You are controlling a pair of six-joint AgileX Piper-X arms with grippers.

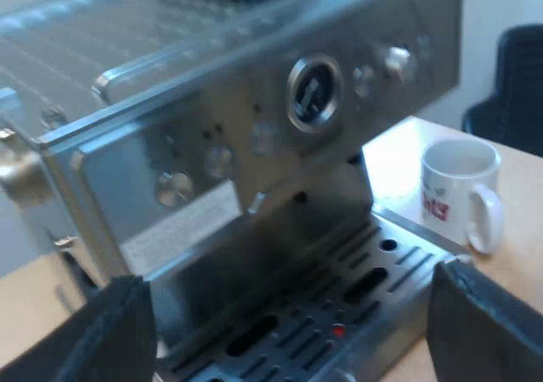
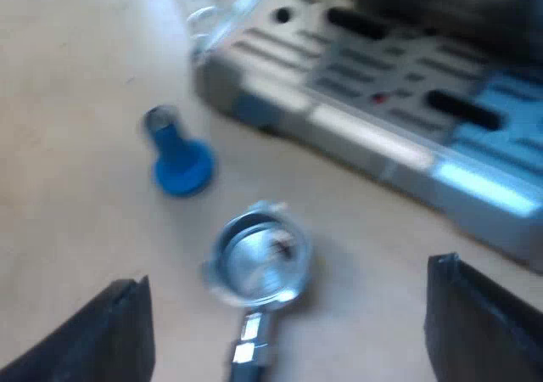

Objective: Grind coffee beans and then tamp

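metal holder (image 2: pixel 254 259) on table (image 2: pixel 76 102), beneath right gripper (image 2: pixel 287 314)

The surface (image 2: pixel 76 170) is pale, light-brown wood, matte and plain; a bright patch of light washes one part of it nearly white. Beyond its edge stands a dark chair (image 1: pixel 513 85); behind the chair rises a plain, pale wall (image 1: pixel 496 13).

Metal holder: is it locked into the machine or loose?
Loose. The metal holder lies on the table near the blue tamper.
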